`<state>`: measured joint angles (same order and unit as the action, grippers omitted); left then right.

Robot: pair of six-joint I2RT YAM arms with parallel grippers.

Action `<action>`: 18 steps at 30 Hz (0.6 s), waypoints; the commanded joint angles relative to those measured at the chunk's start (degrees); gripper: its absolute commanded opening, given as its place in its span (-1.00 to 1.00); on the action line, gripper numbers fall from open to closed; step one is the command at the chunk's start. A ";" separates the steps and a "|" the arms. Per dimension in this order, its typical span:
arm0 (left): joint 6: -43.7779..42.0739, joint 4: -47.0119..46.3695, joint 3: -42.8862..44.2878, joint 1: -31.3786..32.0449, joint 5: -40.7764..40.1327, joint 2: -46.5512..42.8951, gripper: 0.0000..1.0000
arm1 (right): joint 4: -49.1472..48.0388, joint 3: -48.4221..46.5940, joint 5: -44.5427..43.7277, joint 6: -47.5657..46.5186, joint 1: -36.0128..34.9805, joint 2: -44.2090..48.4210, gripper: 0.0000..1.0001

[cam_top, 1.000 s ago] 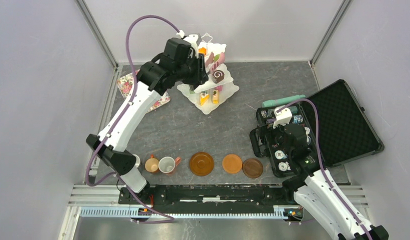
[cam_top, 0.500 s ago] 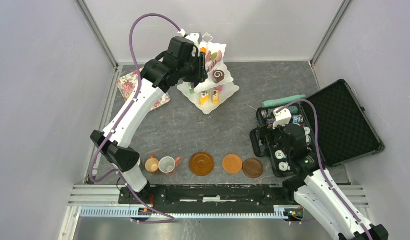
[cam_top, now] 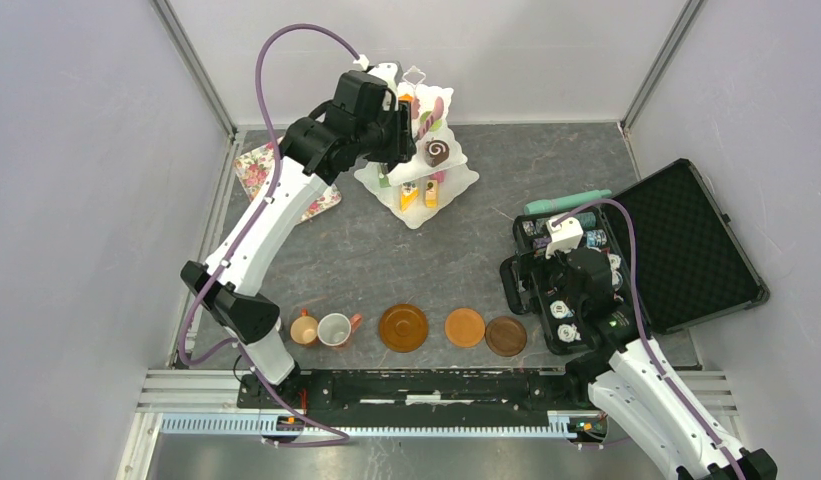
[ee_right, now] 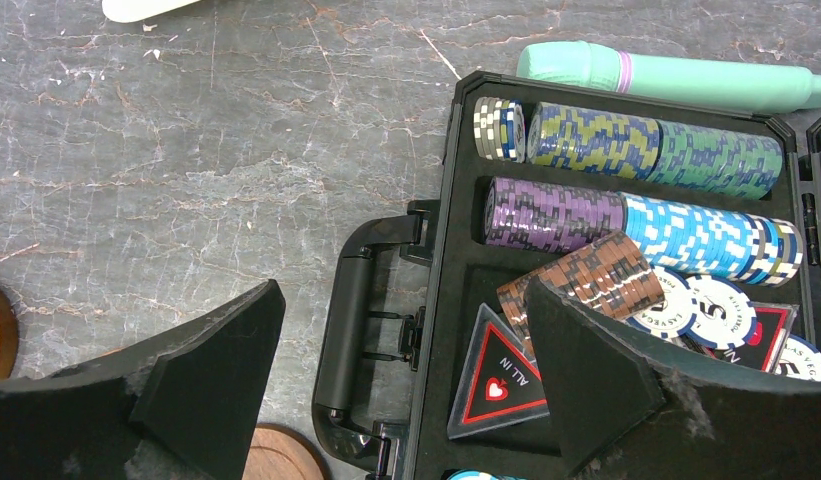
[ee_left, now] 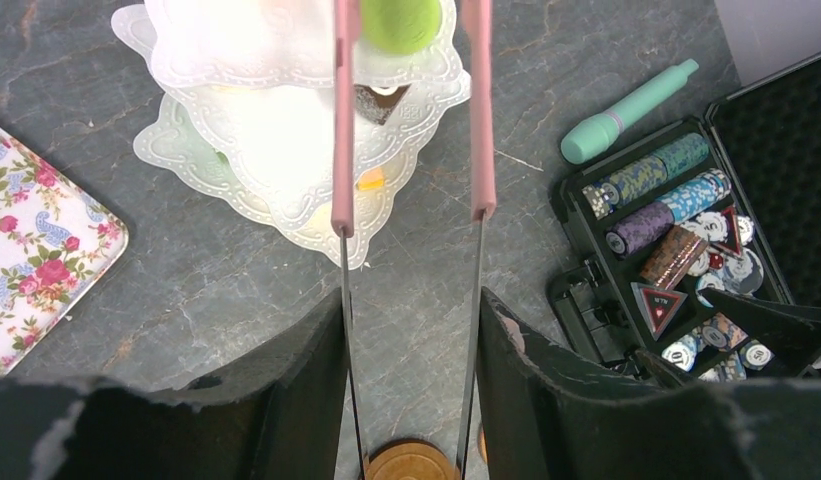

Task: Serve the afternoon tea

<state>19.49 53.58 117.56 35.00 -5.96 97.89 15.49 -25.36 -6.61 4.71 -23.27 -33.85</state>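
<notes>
Above the white three-tier scalloped plastic stand (ee_left: 276,150), the left gripper (ee_left: 408,295) has drifted slightly toward the top tier over the last second. It is closed part-way on thin metal tongs with pink tips (ee_left: 480,150). The tips stand apart, either side of a round green toy cake (ee_left: 401,20); contact cannot be told. Judgement: the green cake is being released onto the top tier, and other cakes are already served. Well nearward of the stand, smooth round brown-orange saucers (cam_top: 465,327) and glossy small mugs (cam_top: 334,329) rest on the veined grey bench (cam_top: 386,250). Right of the stand, the right gripper (ee_right: 403,290) is unmoved, wide open and empty.
</notes>
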 commanded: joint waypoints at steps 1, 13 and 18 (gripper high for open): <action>-2.47 -1.22 3.58 0.15 -1.37 -0.65 0.08 | -1.56 0.14 -0.16 0.42 -0.29 0.18 0.96; -2.96 -0.58 3.21 0.09 -2.87 -4.58 0.06 | -1.72 0.31 -0.16 0.46 -0.37 0.25 0.96; -3.95 0.47 -2.60 -0.01 -6.01 -10.73 0.05 | -1.77 0.30 0.07 0.41 -0.37 0.15 0.96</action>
<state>18.63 54.24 117.64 35.00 -8.12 94.98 15.49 -25.36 -6.59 4.71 -23.27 -33.82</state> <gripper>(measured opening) 0.536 0.978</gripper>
